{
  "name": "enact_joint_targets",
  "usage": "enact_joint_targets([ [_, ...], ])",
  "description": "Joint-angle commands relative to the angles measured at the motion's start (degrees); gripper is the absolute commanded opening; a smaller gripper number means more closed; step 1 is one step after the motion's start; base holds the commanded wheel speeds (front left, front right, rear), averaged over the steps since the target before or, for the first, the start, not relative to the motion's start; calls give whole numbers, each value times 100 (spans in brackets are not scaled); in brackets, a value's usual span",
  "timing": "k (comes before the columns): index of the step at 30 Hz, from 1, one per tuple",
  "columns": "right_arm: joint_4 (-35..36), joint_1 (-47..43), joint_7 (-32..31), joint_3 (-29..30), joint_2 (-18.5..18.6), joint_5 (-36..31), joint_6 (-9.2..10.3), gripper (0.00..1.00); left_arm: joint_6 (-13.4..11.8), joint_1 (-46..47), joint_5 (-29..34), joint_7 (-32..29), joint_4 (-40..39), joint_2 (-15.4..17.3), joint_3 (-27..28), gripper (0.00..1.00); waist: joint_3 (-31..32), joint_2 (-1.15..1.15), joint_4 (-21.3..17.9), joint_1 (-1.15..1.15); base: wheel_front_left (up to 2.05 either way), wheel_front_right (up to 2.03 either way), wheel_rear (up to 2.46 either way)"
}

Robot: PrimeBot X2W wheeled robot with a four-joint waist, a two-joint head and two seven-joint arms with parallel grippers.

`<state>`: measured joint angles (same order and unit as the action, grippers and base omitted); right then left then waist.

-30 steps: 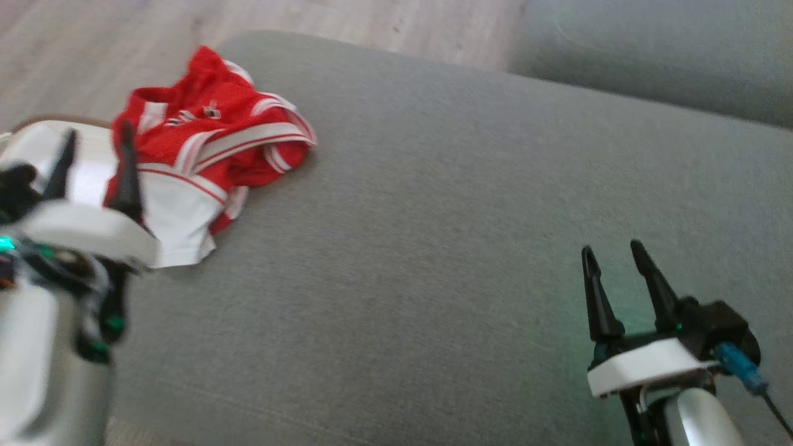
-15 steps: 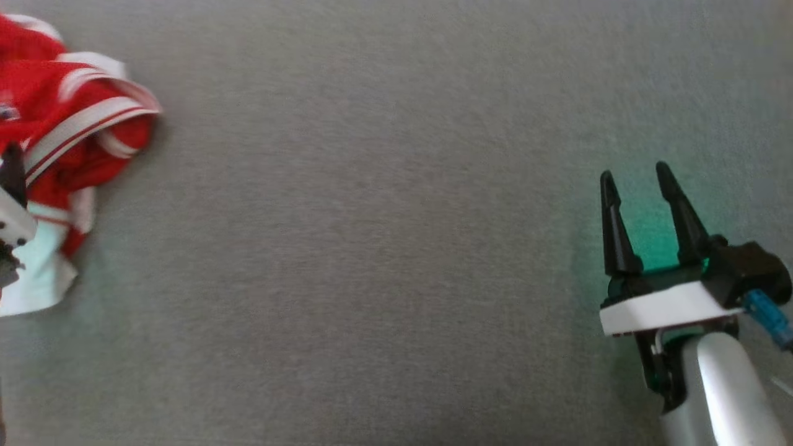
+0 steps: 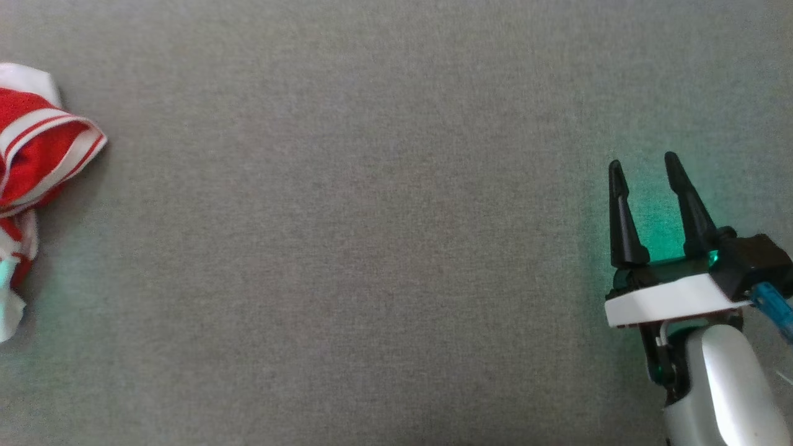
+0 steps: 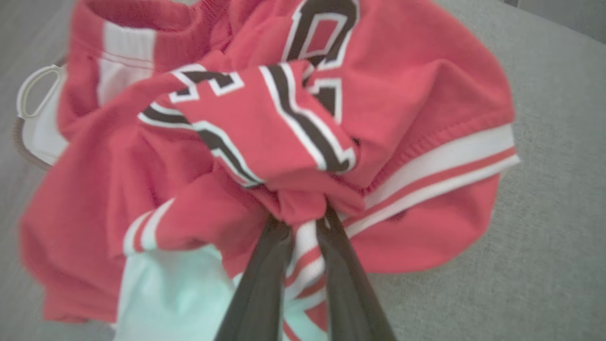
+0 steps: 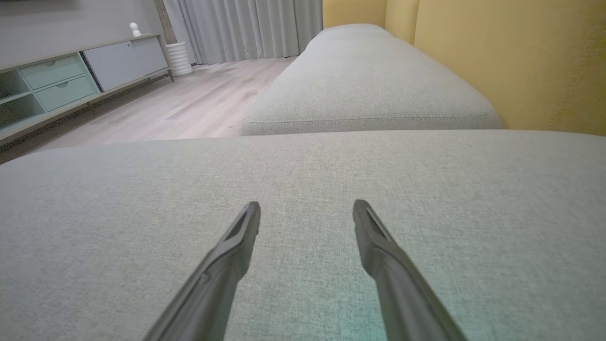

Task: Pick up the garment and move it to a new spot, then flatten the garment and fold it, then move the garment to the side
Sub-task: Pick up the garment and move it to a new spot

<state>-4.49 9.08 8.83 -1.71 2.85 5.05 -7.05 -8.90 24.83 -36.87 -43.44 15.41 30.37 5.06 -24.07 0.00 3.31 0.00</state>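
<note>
The head camera has swung over the last second, so the red jersey (image 3: 37, 148) now sits at the far left edge of its view. The left hand (image 4: 303, 220), spread a second ago, has closed. Its two dark fingers (image 4: 258, 284) pinch a bunched fold of the jersey near a white-striped hem. The jersey lies crumpled on the grey sofa seat (image 3: 372, 248), its black-and-white lettering uppermost. The right hand (image 3: 642, 161) hovers well apart over bare cushion at lower right, its fingers spread and holding nothing.
</note>
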Motion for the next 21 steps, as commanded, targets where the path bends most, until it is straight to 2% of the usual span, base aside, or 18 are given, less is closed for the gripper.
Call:
enact_joint_targets([
  [1,117,12,88,-156,36,37,-44,100,57,169,84,126,-298,494,252,0,306,0,123,0,0,0,0],
  [5,-7,-62,133,-159,23,90,-44,100,280,436,199,433,-523,644,190,0,662,0,222,0,0,0,0],
  [12,-258,-231,241,-195,6,323,-44,100,736,1650,486,853,-938,778,-293,0,1487,0,255,0,0,0,0],
  [16,-358,-347,292,-219,4,475,-44,100,998,2407,526,934,-1095,514,-759,0,1798,0,131,0,0,0,0],
  [21,-401,-419,308,-227,4,550,-44,100,1121,2918,395,958,-1450,-206,-1346,0,1960,0,-175,0,0,0,0],
])
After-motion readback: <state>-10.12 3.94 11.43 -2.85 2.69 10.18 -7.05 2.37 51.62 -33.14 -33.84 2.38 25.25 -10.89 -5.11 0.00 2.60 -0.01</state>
